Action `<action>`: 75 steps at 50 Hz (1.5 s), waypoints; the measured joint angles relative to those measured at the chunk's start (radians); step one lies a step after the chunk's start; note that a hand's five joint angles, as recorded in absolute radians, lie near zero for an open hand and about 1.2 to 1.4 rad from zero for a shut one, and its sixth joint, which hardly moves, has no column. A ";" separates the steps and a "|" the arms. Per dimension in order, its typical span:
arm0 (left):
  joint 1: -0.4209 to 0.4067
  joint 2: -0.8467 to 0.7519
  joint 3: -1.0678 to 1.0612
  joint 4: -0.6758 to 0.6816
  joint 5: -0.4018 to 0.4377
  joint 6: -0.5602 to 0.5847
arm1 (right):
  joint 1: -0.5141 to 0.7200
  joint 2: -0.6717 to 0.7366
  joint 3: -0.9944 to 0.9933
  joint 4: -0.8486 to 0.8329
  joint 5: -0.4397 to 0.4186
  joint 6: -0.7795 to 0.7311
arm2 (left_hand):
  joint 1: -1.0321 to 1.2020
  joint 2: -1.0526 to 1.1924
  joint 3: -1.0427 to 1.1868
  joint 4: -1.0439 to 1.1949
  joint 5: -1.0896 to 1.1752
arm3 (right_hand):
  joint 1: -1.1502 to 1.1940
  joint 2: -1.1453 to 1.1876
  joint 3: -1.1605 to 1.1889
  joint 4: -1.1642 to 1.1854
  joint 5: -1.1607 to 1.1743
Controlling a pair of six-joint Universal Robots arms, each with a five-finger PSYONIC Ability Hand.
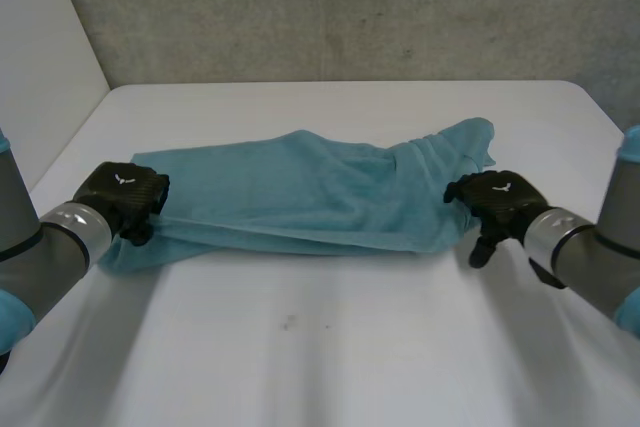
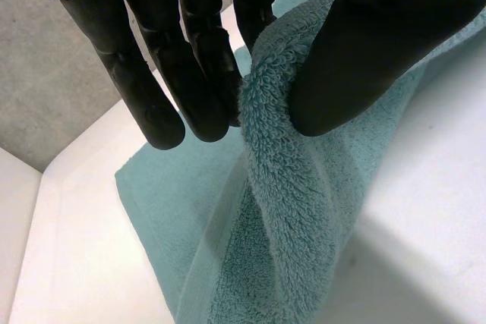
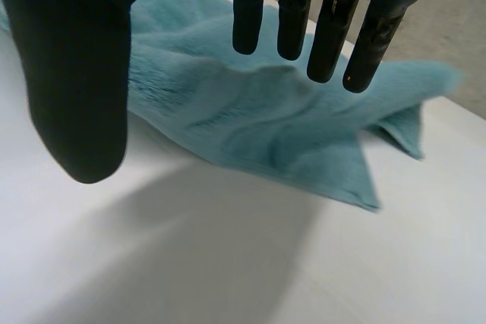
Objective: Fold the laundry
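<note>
**Left end pinched, right end not yet taken**

The white table (image 1: 330, 347) carries one teal terry-cloth towel (image 1: 300, 192), which lies across its middle as a long, loosely doubled band. It is rumpled toward the right end, where a corner sticks out.

The left hand (image 1: 125, 195) is at the towel's left end. In the left wrist view a thick roll of the towel's edge is squeezed between its thumb (image 2: 357, 58) and its fingers (image 2: 194, 81), so this hand grips the cloth.

The right hand (image 1: 500, 199) is at the towel's right end. In the right wrist view its fingers (image 3: 292, 13) are straight and spread from the thumb (image 3: 76, 73), with the cloth lying beyond them, so it holds nothing.

The step in hand looks like securing both ends before a fold. The next move likely calls for the right hand to pinch the right edge, so that both hands can draw the band flat.
</note>
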 measured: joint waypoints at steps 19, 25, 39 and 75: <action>-0.002 0.002 0.002 0.017 -0.001 0.000 | 0.107 0.121 -0.077 -0.211 0.168 0.073 | 0.000 0.001 0.002 0.000 0.000 | 0.642 0.784 0.790 0.796 0.747; -0.004 0.049 -0.015 0.010 -0.004 0.000 | 0.100 -0.038 -0.072 -0.209 0.242 -0.024 | 0.000 0.001 0.002 0.000 0.000 | 0.642 0.795 0.814 0.825 0.751; -0.017 0.155 -0.108 -0.003 -0.007 0.006 | 0.096 -0.246 -0.200 0.445 0.196 -0.352 | 0.000 0.001 0.002 0.000 0.000 | 0.642 0.795 0.814 0.825 0.760; -0.061 -0.040 0.430 0.719 -0.178 0.078 | 0.115 -0.076 -0.684 -0.143 0.292 -0.469 | 0.000 0.003 0.004 0.001 0.017 | 0.642 0.798 0.816 0.825 0.801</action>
